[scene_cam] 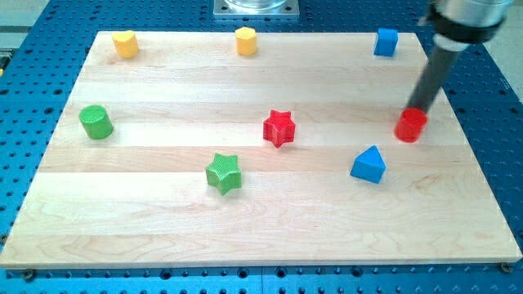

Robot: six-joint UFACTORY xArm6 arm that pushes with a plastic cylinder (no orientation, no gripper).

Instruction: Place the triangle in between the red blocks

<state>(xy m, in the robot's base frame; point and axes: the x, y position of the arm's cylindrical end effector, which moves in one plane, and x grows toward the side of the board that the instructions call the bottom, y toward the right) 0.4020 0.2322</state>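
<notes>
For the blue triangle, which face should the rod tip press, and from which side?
Likely its lower face, from the view's bottom. The blue triangle lies below the gap between red star and red cylinder. My tip now is moving at the cylinder.

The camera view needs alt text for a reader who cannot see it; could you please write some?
My tip is moving at the top edge of a red cylinder on the right of a wooden board, with a blue triangle below-left and a red star mid-board. Elsewhere: green star, green cylinder, two yellow blocks, blue cube.
</notes>
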